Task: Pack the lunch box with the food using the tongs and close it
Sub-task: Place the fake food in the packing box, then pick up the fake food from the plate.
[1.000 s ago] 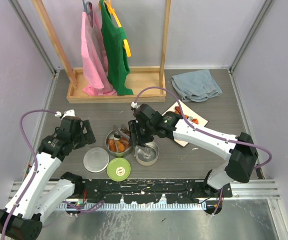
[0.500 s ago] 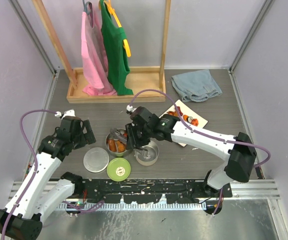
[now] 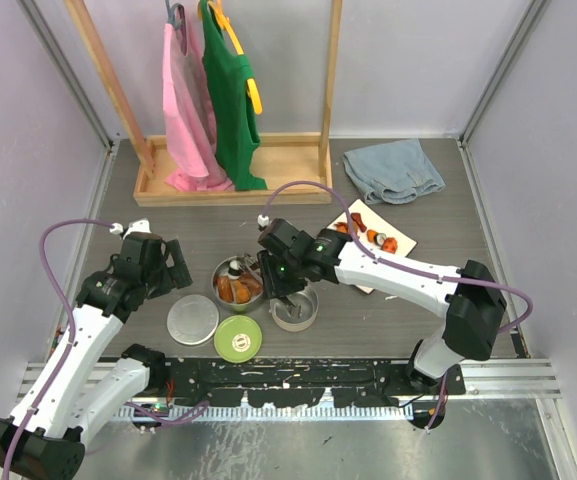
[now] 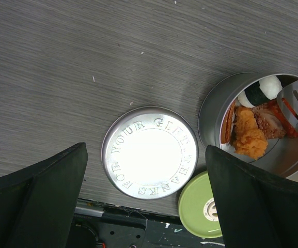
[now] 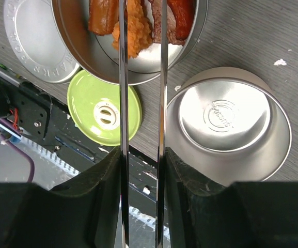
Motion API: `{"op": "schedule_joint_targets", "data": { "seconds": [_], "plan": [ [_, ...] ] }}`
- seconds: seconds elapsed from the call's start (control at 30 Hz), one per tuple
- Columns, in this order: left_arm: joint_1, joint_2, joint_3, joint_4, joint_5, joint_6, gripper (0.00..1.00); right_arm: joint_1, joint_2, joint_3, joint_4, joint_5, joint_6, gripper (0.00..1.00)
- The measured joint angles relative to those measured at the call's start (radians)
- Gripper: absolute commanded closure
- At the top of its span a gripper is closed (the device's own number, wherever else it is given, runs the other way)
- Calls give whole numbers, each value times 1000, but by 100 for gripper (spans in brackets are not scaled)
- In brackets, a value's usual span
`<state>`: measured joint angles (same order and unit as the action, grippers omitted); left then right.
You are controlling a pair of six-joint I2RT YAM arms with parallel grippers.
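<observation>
Found at bottom centre of the overhead view the lime-green lid (image 3: 238, 338) and, left of it, the flat steel lid (image 3: 192, 319), both lying off the tins. Saw just above them the filled tin (image 3: 236, 287) holding orange, red and brown food (image 5: 133, 26), with the empty tin (image 3: 295, 310) just beside it on the right. Kept the right gripper (image 5: 142, 170) clamped on the tongs (image 5: 123, 103), squeezing both thin arms, tips over the filled tin. Held the left gripper (image 4: 144, 155) wide apart, empty, above the steel lid. Farther back, noted a white plate (image 3: 363, 283) with a few pieces right of centre, a blue cloth (image 3: 393, 170) at upper right, and a wooden rack (image 3: 233, 185) with pink and green garments (image 3: 208, 110) at top.
</observation>
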<state>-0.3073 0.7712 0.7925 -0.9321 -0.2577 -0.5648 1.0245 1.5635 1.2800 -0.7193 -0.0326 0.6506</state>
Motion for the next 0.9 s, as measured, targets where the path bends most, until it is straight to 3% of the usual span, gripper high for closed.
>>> {"op": "schedule_joint_targets", "data": {
  "seconds": [0.3, 0.53, 0.73, 0.9],
  "plan": [
    [0, -3, 0, 0, 0, 0, 2, 0, 1, 18, -85, 36, 2, 63],
    [0, -3, 0, 0, 0, 0, 2, 0, -32, 19, -97, 31, 1, 58],
    [0, -3, 0, 0, 0, 0, 2, -15, -204, 18, -121, 91, 0, 55],
    [0, -3, 0, 0, 0, 0, 2, -177, -383, -25, -194, 148, -8, 53]
  ]
}}
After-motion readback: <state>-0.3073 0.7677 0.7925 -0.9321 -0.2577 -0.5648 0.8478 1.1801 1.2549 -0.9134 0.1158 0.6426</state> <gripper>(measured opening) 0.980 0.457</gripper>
